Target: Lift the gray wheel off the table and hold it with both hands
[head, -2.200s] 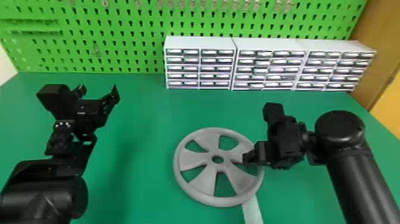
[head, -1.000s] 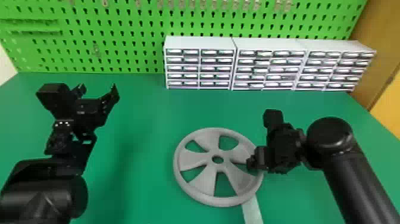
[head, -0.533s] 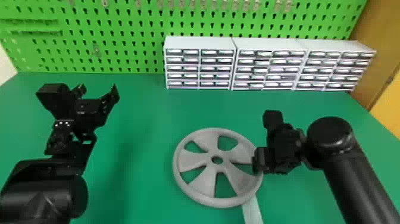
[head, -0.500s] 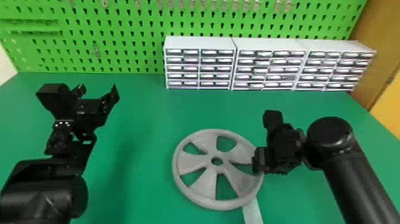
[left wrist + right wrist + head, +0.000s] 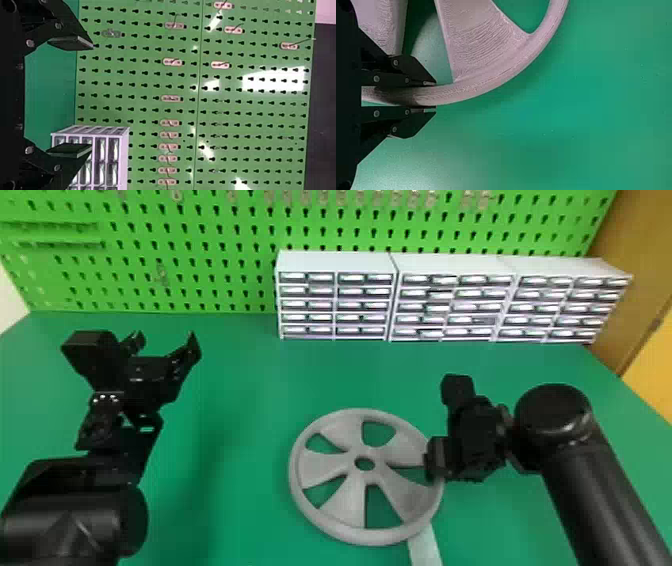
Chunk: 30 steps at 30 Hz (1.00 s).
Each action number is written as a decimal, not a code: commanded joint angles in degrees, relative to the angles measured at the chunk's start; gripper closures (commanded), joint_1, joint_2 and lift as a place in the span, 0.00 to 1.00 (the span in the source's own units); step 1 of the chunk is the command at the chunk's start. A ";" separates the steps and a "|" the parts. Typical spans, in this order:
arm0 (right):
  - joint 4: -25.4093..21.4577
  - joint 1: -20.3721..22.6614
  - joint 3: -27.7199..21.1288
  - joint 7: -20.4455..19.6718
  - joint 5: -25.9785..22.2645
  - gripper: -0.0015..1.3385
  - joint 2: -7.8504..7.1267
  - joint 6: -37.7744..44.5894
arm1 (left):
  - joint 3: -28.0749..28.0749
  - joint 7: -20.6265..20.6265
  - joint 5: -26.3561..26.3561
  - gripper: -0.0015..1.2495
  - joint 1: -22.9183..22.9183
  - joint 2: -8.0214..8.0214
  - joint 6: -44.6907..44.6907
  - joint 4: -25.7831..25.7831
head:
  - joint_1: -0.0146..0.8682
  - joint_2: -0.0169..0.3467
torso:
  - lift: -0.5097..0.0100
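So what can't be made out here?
Underside of the gray wheel: head view, turned away from the camera.
Part of its rim: head view, covered by the right tool.
Near end of the pale strip: head view, bottom edge cuts it.
Contents of the drawers: head view, too small.

The wheel (image 5: 314, 473) was gray, the surface (image 5: 240, 410) deep green, the pegboard (image 5: 210, 270) brighter green with rows of dark keyhole-shaped holes (image 5: 193, 63), the drawer cabinets (image 5: 335, 262) white, the left arm (image 5: 65, 515) and right arm (image 5: 595, 495) black.
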 commanded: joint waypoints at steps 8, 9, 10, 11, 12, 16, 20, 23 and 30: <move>-0.53 0.06 -0.61 0.00 0.00 0.87 0.33 0.01 | 0.00 0.00 0.09 0.29 -0.03 0.00 0.00 0.00 | 0.82 0.09 | 0.79; -0.88 0.06 -0.61 0.00 0.00 0.87 0.33 -0.08 | 0.00 0.00 0.09 0.29 -0.03 0.00 0.00 0.00 | 0.82 0.09 | 0.79; -1.23 0.15 -0.70 0.00 0.09 0.87 0.42 -0.17 | 0.00 0.00 0.09 0.29 -0.03 0.00 0.00 0.00 | 0.82 0.09 | 0.79; -1.67 0.24 -0.78 0.00 0.09 0.87 0.42 -0.43 | 0.00 0.00 0.09 0.29 -0.03 0.00 0.00 0.00 | 0.82 0.09 | 0.79; -2.29 0.42 -0.78 0.00 0.09 0.87 0.50 -0.78 | 0.00 0.00 0.09 0.29 -0.03 0.00 0.00 0.00 | 0.82 0.09 | 0.79; -4.31 1.12 -0.70 0.00 0.09 0.88 0.33 -2.98 | 0.00 0.00 0.09 0.29 -0.12 0.00 0.00 0.00 | 0.82 0.09 | 0.79; -6.68 1.91 0.01 0.44 0.09 0.88 -0.20 -5.36 | 0.00 0.00 0.09 0.29 -0.03 0.00 0.00 0.00 | 0.82 0.09 | 0.79; -8.53 2.70 2.20 7.56 4.48 0.89 -1.25 -9.40 | 0.00 0.00 0.18 0.29 0.06 0.00 0.00 0.00 | 0.82 0.09 | 0.79; -10.81 4.37 4.84 25.66 17.93 0.90 -1.78 -18.63 | 0.00 0.00 0.26 0.29 0.06 0.00 0.00 0.00 | 0.82 0.09 | 0.79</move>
